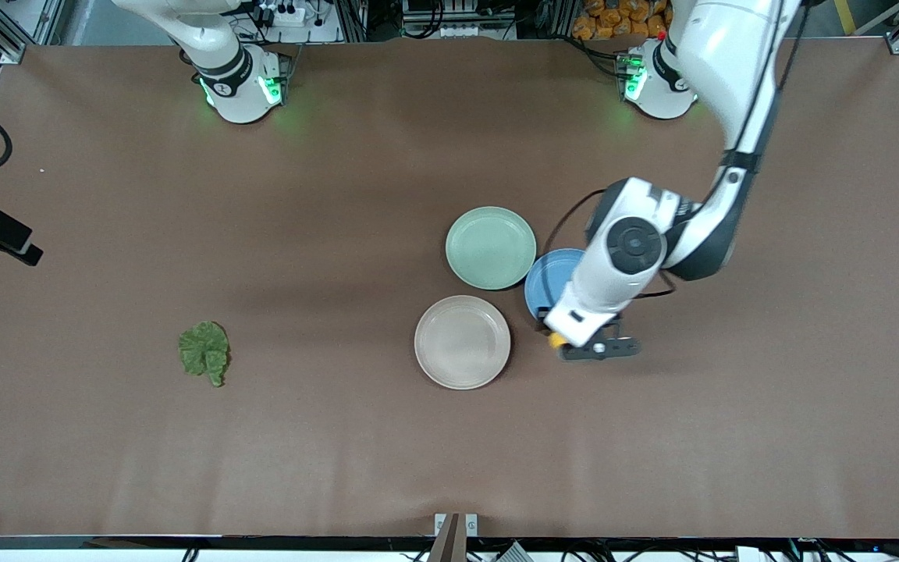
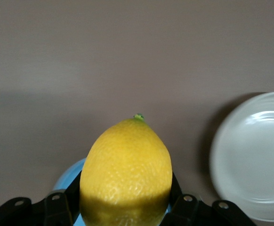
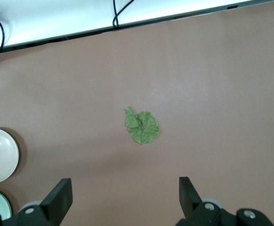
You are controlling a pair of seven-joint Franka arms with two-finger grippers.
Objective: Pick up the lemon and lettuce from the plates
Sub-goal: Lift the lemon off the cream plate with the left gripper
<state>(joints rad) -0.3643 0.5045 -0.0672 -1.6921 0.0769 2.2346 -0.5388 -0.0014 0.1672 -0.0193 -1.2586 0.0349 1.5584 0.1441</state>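
Front view, listed from the right arm's end of the table toward the left arm's: lettuce (image 1: 205, 353), one crinkled green leaf, lying flat on the bare brown table (image 1: 184, 468), on no plate and well apart from the others; beige-cream plate (image 1: 462, 341), nothing on it, nearest that camera of the three plates; mint green plate (image 1: 491, 247), nothing on it, farther from that camera and just beside the beige one; blue plate (image 1: 549, 279), partly hidden under the left arm, beside both. Left gripper (image 1: 570, 343) is over the table at the blue plate's near edge, its fingers closed on the lemon (image 1: 556, 340), of which only a yellow sliver shows here. Left wrist view: lemon (image 2: 126, 174) clamped between the dark fingers (image 2: 66, 200), nubbed tip pointing away from the gripper. Right wrist view: right gripper (image 3: 123, 195) high over the table, fingers spread wide and holding nothing, lettuce (image 3: 143, 126) on the cloth below; this arm waits.
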